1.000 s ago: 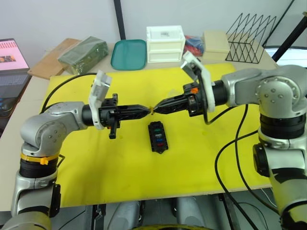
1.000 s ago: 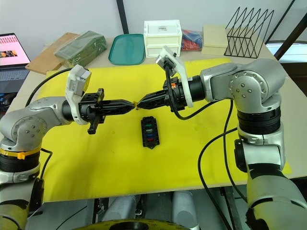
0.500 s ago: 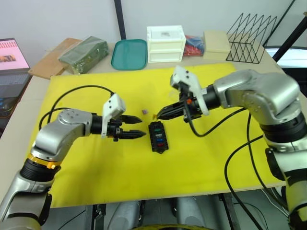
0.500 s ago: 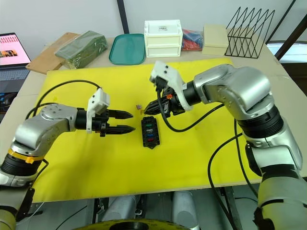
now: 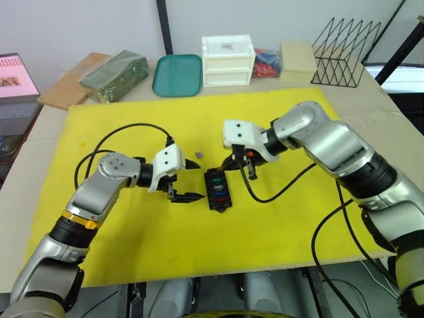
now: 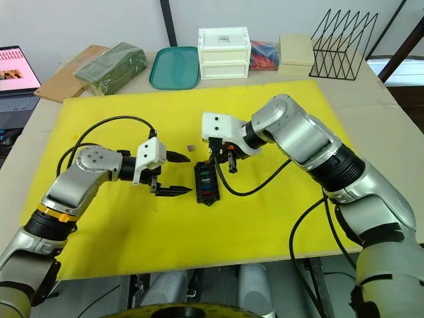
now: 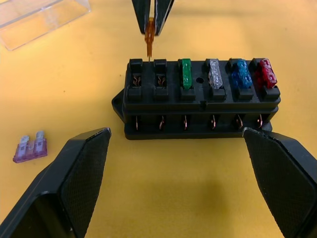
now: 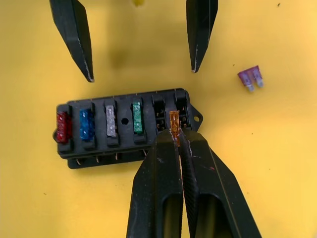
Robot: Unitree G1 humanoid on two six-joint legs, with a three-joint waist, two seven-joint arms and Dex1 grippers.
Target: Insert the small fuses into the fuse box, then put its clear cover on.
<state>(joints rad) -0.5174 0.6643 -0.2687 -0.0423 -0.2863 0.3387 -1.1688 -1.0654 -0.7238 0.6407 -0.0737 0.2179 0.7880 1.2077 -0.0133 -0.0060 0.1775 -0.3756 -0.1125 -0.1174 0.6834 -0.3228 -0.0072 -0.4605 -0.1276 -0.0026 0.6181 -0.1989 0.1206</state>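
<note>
Right hand [image 8: 174, 141] pinches the amber fuse [image 8: 174, 124] just over an empty end slot of the fuse box [image 5: 217, 189], centre frame on the yellow mat [image 5: 119, 265]. Left hand [image 5: 192, 180] spread wide, holding nothing, beside the box. Purple fuse [image 7: 30, 148] lies loose nearby; clear cover [image 7: 39, 17] upper left in the left wrist view.

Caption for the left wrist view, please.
Right hand lowers an amber fuse toward an empty slot of the fuse box.
</note>
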